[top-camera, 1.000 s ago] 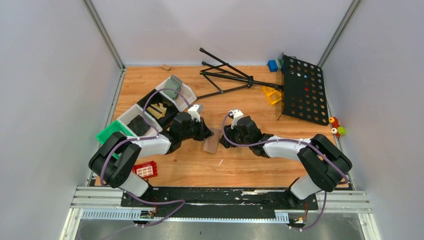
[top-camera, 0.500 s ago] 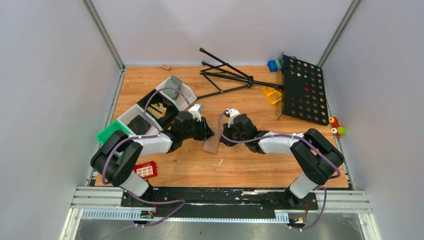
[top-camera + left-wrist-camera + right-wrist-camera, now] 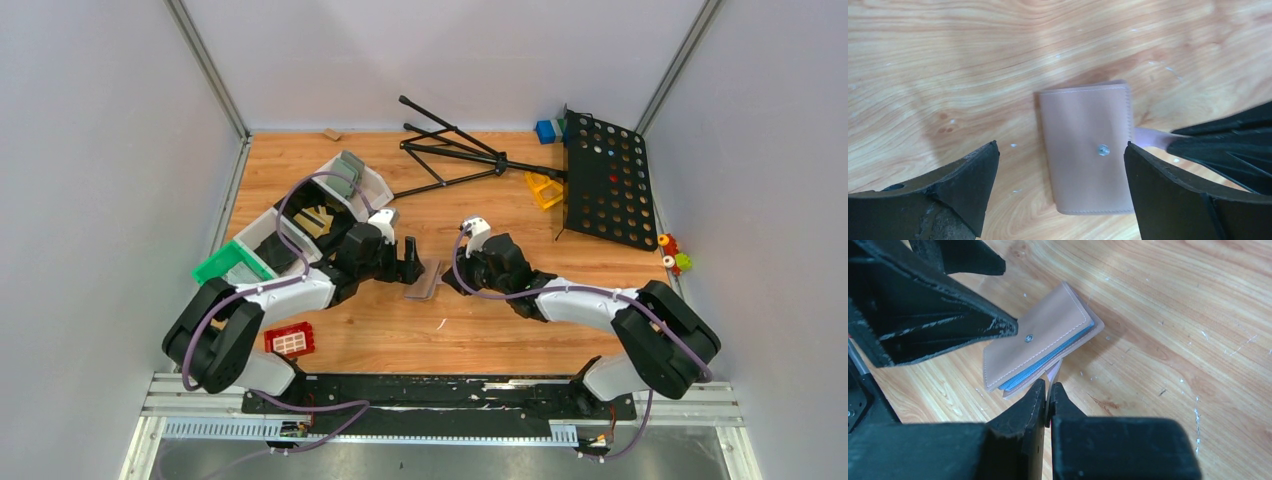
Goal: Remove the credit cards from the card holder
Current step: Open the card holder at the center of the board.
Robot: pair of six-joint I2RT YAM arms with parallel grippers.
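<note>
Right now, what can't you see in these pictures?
- Black plastic credit cards: none shows in any view. The closed tan leather card holder covers its inside, and only blue edges peek out in the right wrist view.
- Pale flap pinched by the right end effector: part of the holder or a card, cannot tell.
- Top view: the holder is too small for detail.

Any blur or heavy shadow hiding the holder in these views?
Top external: even light, soft shadows, holder small but clear. Left wrist: holder sharp, the right tool at the edge looks smeared. Right wrist: holder sharp, a soft shadow on the table beside it.
</note>
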